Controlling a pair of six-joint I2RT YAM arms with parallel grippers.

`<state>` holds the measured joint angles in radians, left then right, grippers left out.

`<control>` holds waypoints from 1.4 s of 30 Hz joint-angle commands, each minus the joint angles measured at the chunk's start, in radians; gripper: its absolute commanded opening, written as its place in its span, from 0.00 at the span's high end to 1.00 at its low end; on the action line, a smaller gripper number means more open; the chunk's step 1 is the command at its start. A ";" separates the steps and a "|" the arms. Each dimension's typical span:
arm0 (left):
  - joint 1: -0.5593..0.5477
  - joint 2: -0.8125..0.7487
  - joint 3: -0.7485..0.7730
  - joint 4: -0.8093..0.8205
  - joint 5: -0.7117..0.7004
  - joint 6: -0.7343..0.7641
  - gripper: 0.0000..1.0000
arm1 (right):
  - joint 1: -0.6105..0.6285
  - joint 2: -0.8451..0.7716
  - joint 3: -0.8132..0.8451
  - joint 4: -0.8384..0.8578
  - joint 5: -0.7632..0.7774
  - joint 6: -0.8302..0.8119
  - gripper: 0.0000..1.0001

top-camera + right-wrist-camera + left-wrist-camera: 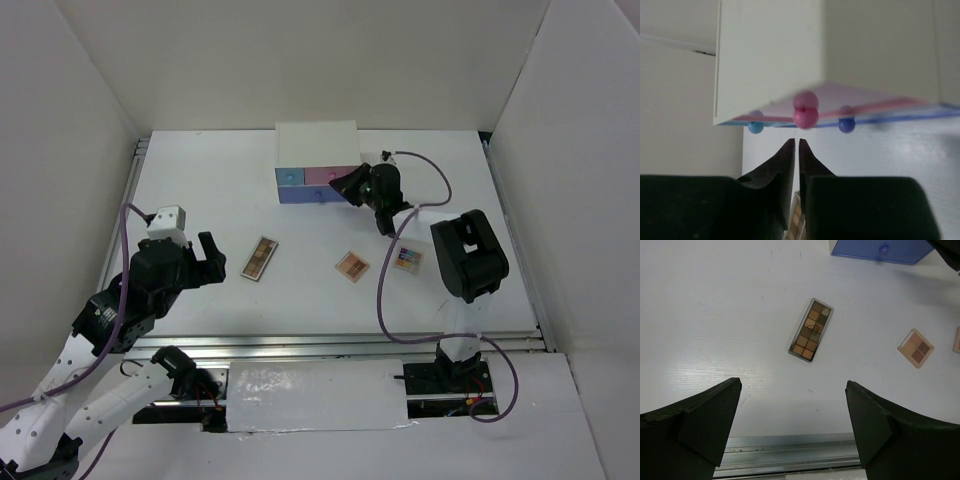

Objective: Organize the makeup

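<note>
Three palettes lie loose on the table (200, 190), between its middle and near edge: the long brown palette (260, 258) leftmost, the square pinkish palette (352, 266) central, the multicolour palette (407, 258) rightmost. The left tool (205, 258) hovers beside the brown palette, jaws wide and empty. The right tool (796, 150), jaws nearly together and holding nothing, points at the pink knob (805, 117) of the white drawer box (317, 160) at the far edge. Judged early: nothing visibly stowed, and every visible palette awaits placing.
</note>
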<state>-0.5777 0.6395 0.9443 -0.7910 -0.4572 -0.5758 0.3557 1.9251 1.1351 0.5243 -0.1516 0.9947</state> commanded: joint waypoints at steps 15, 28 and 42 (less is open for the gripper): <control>0.010 -0.023 -0.002 0.053 0.035 0.031 0.01 | 0.025 0.086 -0.225 0.494 -0.057 0.298 0.39; 0.010 -0.024 -0.007 0.064 0.069 0.047 0.01 | 0.054 0.230 -0.103 0.434 0.003 0.377 0.42; 0.012 -0.032 -0.012 0.075 0.091 0.057 0.00 | 0.054 0.295 -0.005 0.317 0.023 0.427 0.49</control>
<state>-0.5716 0.6170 0.9421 -0.7673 -0.3794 -0.5457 0.4053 2.2063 1.0744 0.8822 -0.1505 1.4055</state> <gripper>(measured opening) 0.994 0.520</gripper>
